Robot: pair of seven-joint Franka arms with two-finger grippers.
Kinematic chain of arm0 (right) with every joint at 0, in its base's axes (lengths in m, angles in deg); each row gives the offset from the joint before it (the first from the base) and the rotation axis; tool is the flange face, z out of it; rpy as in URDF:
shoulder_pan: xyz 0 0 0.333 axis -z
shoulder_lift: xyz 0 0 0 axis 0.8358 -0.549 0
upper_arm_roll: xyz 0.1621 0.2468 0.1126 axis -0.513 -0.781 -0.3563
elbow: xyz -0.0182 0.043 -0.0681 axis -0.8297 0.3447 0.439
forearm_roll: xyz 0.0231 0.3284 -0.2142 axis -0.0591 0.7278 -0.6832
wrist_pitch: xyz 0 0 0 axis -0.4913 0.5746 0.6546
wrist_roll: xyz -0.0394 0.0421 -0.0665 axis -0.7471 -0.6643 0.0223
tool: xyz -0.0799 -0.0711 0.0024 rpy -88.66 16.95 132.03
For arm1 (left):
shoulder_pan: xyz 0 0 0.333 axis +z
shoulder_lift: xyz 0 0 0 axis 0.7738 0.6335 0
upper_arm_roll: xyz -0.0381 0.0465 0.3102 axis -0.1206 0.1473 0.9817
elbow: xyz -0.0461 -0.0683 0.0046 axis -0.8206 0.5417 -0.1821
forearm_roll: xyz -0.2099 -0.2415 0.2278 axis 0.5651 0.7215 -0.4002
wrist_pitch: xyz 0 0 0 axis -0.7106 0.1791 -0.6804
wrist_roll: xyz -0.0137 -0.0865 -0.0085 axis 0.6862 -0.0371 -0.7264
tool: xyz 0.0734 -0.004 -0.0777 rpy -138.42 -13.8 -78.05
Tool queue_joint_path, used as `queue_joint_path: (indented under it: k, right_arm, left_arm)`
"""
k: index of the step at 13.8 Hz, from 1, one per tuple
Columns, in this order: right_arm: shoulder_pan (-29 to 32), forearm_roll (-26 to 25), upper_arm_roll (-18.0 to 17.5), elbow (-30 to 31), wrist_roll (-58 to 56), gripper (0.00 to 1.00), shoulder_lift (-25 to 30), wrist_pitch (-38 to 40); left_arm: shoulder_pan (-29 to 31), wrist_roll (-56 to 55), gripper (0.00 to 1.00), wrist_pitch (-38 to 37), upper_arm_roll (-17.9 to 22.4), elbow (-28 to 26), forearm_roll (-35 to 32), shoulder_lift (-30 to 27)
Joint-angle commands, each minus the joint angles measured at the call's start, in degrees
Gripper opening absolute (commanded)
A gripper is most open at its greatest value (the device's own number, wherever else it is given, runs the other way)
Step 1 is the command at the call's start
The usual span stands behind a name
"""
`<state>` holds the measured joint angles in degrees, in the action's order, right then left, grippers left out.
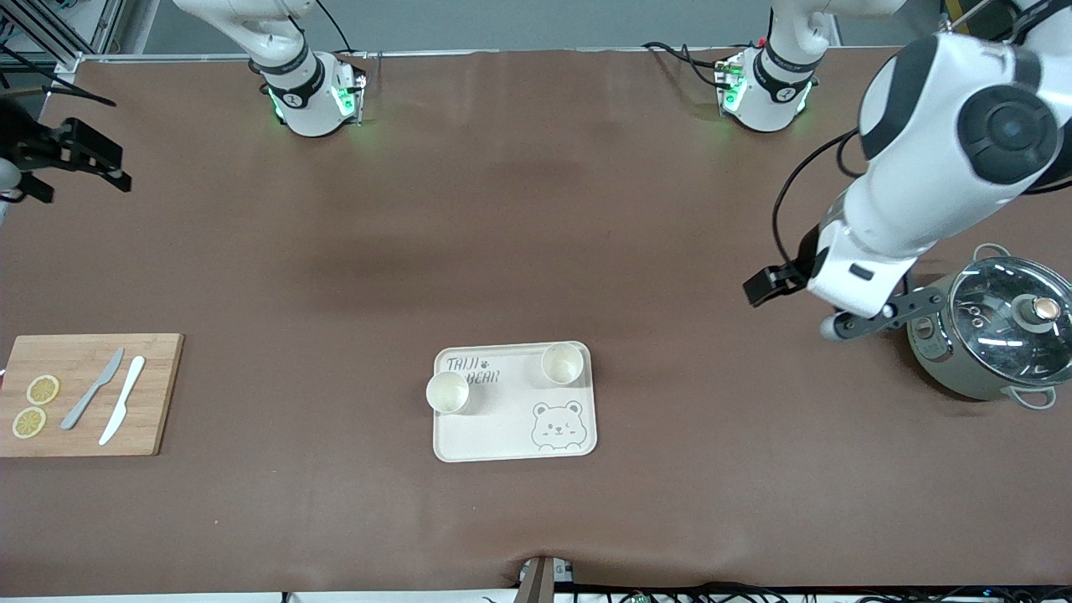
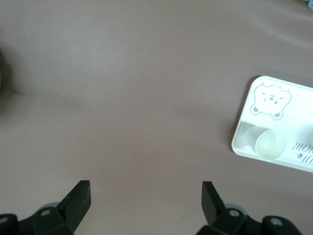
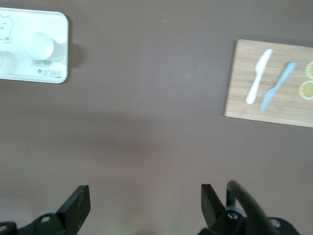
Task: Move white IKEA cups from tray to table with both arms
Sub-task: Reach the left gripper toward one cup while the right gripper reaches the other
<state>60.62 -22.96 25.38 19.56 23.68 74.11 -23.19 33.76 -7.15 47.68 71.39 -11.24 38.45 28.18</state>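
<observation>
Two white IKEA cups stand upright on the cream bear-printed tray (image 1: 502, 427). One cup (image 1: 562, 363) is in the corner toward the left arm's end. The other cup (image 1: 447, 392) stands at the tray's edge toward the right arm's end. My left gripper (image 1: 871, 322) hangs over the table beside the pot, open and holding nothing (image 2: 145, 196); its view shows one cup (image 2: 270, 144) on the tray (image 2: 298, 112). My right gripper (image 1: 100, 163) is up at the right arm's end of the table, open and holding nothing (image 3: 145, 200); its view shows a cup (image 3: 42, 46) on the tray (image 3: 44, 22).
A pot with a glass lid (image 1: 1005, 327) stands at the left arm's end, close to the left gripper. At the right arm's end a wooden cutting board (image 1: 155, 394) carries a grey knife (image 1: 94, 388), a white knife (image 1: 123, 399) and two lemon slices (image 1: 43, 389).
</observation>
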Motion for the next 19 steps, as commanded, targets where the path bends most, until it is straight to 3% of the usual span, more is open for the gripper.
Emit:
queue_joint_path:
  k: [1, 5, 9, 11, 15, 19]
  right_arm:
    - [-3.6, 3.4, -0.5, -4.1, 10.4, 1.00, -6.9, -1.3]
    - [-14.8, 3.5, -0.5, -14.5, 28.9, 1.00, -18.1, -3.1]
    - [-21.7, 3.3, -0.4, -15.0, 42.1, 1.00, -23.4, -11.8]
    - [-23.9, 3.0, -0.4, -15.0, 45.2, 1.00, -25.6, -15.0]
    - [-25.8, 2.7, -0.3, -14.9, 45.4, 1.00, -31.6, -22.0]
    - [-27.6, -3.1, -0.3, -14.9, 45.5, 1.00, -37.1, -28.6]
  left_arm:
    - [-2.5, -3.5, 1.00, 3.8, 0.1, 1.0, 0.8, 3.0]
    - [-5.2, -3.0, 1.00, 5.9, 0.2, 0.9, -1.7, 5.0]
    - [-6.6, 4.3, 1.00, 5.8, -0.3, 0.5, -5.0, 5.6]
    - [-7.4, 9.3, 1.00, 5.8, -0.3, -0.2, -5.0, 5.8]
    - [-8.6, 9.0, 1.00, 5.7, -0.2, 0.0, -5.0, 6.8]
    - [-10.1, 7.4, 1.00, 6.9, -0.3, 0.4, -4.1, 11.1]
